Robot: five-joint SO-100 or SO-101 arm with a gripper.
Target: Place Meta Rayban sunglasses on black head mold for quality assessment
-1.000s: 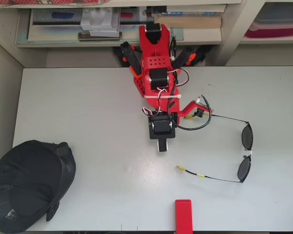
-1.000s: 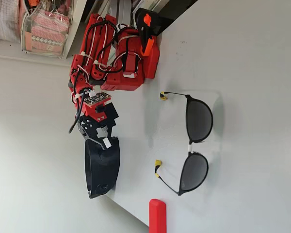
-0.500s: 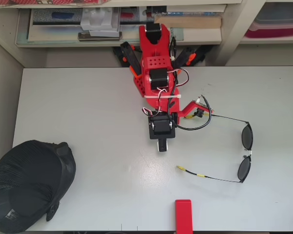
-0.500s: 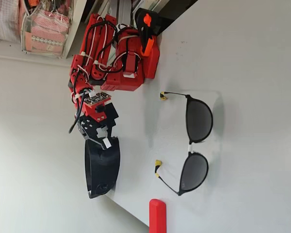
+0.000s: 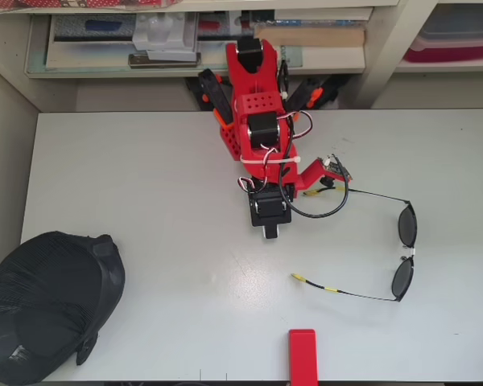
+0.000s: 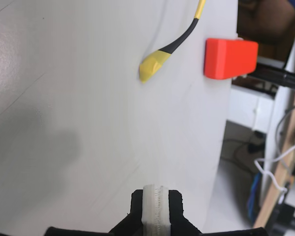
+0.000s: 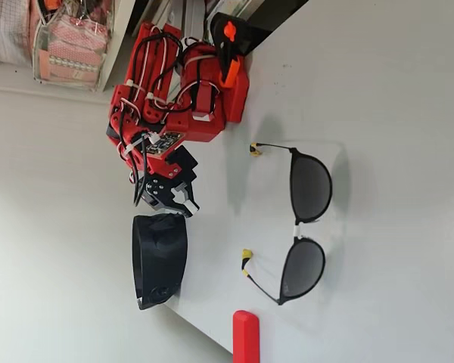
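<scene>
The sunglasses (image 5: pixel 402 277) lie unfolded on the white table (image 5: pixel 145 201) at the right of the overhead view, lenses far right, yellow-tipped temples pointing left. The black head mold (image 5: pixel 48 310) sits in the near left corner, far from them. My gripper (image 5: pixel 270 232) hangs mid-table below the red arm, shut and holding nothing, well left of the lenses. The wrist view shows its white pads (image 6: pixel 156 214) pressed together, with a yellow temple tip (image 6: pixel 152 68) ahead. The sideways fixed view shows the gripper (image 7: pixel 183 206) above the head mold (image 7: pixel 159 261), with the sunglasses (image 7: pixel 310 185) to the right.
A small red block (image 5: pixel 303 355) lies at the table's front edge, below the nearer temple; it also shows in the wrist view (image 6: pixel 230 58) and the fixed view (image 7: pixel 246 336). Shelves with clutter (image 5: pixel 169 40) stand behind the arm's base. A black cable loop (image 5: pixel 326 211) hangs by the wrist.
The gripper has shifted slightly toward the arm's base and to the right in the overhead view; in the fixed view the wrist has swung toward the table. Sunglasses, head mold and block have not moved.
</scene>
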